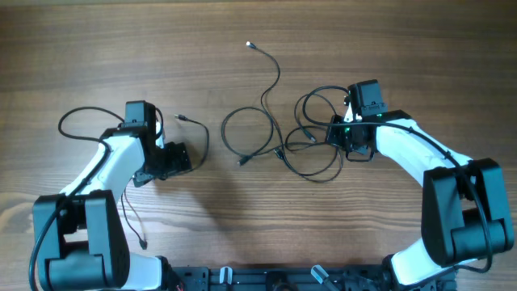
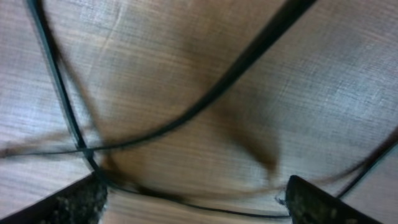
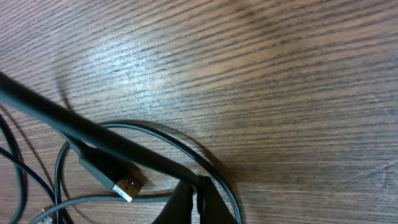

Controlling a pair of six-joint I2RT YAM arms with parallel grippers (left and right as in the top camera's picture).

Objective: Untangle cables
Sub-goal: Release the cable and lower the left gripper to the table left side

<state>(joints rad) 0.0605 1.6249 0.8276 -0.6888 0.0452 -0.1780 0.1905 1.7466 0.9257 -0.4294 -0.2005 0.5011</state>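
Several cables (image 1: 277, 152) tangle on the desk (image 1: 404, 48); right claw (image 3: 198, 193), pinched on one right of the tangle, should pull outward slowly; left claw (image 2: 196, 186) gapes opposite.

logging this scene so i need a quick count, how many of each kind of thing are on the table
robot arms: 2 (left arm, right arm)
black cable bunches: 2 (left bunch by the left arm, middle tangle reaching to the right arm)
total: 4
cords inside each bunch overlap too much to count singly
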